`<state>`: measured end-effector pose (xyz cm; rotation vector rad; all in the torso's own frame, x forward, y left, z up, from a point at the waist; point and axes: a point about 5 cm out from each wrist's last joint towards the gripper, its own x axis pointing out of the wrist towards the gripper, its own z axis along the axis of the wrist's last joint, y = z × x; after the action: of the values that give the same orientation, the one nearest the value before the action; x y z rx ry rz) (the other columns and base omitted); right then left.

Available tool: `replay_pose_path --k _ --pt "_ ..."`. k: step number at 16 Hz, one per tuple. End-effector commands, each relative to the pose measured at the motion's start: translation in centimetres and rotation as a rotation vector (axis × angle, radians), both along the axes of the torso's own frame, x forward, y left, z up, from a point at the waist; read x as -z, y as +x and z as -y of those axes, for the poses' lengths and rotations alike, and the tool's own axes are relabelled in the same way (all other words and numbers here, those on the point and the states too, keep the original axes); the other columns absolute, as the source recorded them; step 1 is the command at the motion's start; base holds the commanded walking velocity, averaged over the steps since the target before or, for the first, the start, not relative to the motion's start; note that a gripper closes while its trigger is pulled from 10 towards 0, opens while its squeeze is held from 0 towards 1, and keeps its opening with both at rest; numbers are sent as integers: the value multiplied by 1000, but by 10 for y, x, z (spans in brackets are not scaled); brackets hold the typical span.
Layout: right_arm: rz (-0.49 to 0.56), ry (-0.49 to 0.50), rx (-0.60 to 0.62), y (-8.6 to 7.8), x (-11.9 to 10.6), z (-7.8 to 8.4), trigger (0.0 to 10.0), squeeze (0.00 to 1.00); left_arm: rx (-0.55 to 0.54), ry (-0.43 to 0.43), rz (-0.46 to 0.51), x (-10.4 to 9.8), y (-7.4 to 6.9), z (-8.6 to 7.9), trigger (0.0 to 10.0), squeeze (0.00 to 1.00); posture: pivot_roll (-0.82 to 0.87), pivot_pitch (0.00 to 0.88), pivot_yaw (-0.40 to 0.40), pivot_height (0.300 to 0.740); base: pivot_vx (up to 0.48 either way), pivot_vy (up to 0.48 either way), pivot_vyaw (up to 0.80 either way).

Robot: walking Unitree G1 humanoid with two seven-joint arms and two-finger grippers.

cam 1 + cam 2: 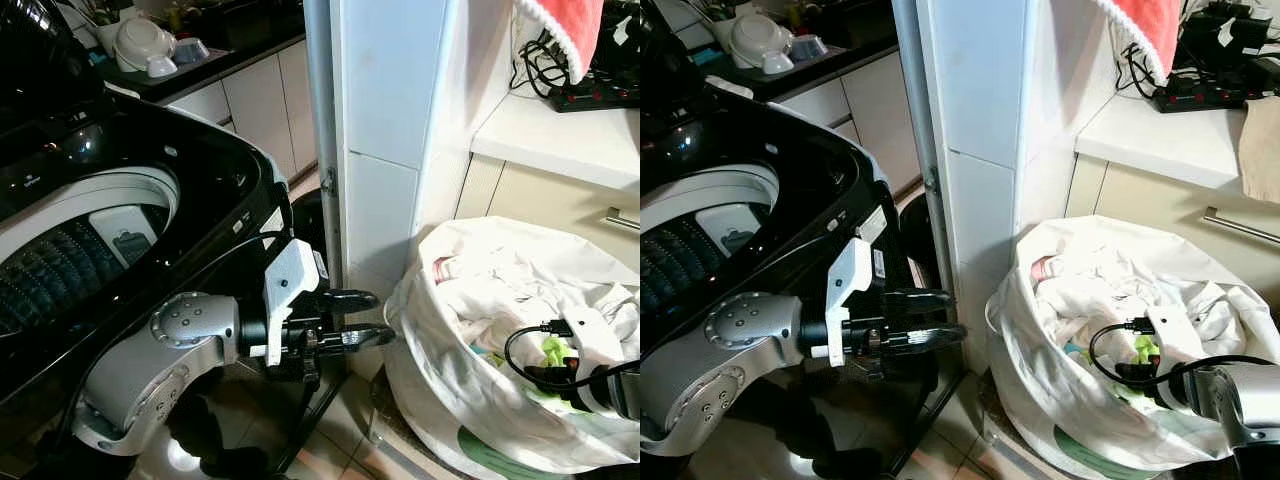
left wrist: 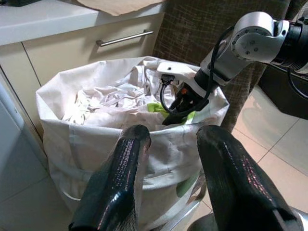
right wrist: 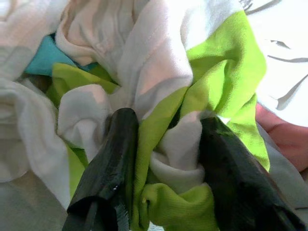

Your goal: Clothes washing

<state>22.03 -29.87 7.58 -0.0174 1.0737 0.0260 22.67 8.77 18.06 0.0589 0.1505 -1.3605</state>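
Note:
The black top-loading washing machine stands with its lid up on my left, its drum showing. A white laundry bag full of pale clothes sits on the floor at the right. My right gripper is down inside the bag, its fingers open on either side of a bunched fold of a green and white garment. In the left wrist view the right gripper sits inside the bag at its right side. My left gripper hovers open and empty between the washer and the bag.
A white tiled pillar rises between washer and bag. Behind the bag is a cabinet with a bar handle under a counter holding a power strip; a red towel hangs above. Bowls sit on the far kitchen counter.

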Motion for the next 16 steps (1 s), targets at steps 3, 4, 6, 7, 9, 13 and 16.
replay_pose_path --k 3,4,6,7,9,13,16 --pt "67 96 -30 2 -9 -6 0 0 23 13 -2 -1 -3 0 10000 0 -102 0 124 740 0 0 0" --pt "67 102 -30 2 -10 -6 0 0 22 12 -3 -1 -3 0 10000 0 -102 0 124 740 0 0 0" --pt "65 110 -50 0 -16 -3 0 0 25 13 -1 -1 -2 0 10000 0 -103 0 124 740 0 0 0" --pt "88 116 -60 -1 -25 1 0 0 23 10 3 -3 -2 0 10000 0 -102 0 123 740 0 0 0" --pt "286 234 -78 8 -70 10 0 0 -9 -20 38 -10 2 -1 10000 0 -103 0 125 740 0 0 0" --pt "597 363 -157 22 -149 12 0 0 -106 -135 142 -33 18 2 10000 0 -109 0 129 740 0 0 0" --pt "818 554 -325 33 -204 -21 0 0 -276 -325 265 -69 40 4 10000 953 -107 0 122 740 0 0 0"
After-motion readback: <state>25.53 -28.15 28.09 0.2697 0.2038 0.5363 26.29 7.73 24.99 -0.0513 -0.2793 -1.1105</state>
